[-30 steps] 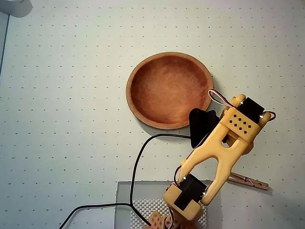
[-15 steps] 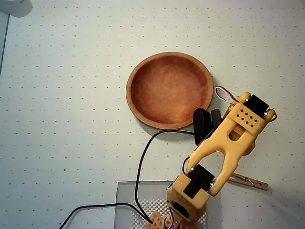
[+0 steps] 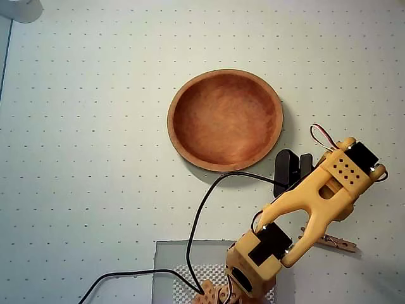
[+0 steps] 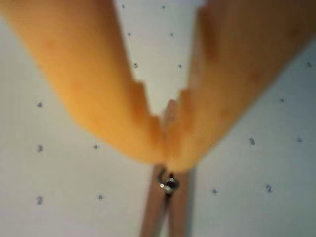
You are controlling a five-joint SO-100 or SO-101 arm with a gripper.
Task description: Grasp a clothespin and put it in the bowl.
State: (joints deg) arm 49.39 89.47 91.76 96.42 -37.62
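In the overhead view the bowl (image 3: 225,120) sits centre; the clothespin (image 3: 334,241) lies well apart, lower right, partly under the arm (image 3: 310,202).

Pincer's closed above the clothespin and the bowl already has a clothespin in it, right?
Not quite: the bowl is empty in the overhead view. The only clothespin is the one on the table below the closed pincer fingers in the wrist view.

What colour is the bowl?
Reddish-brown wood with a lighter rim; the bowl shows best in the overhead view.
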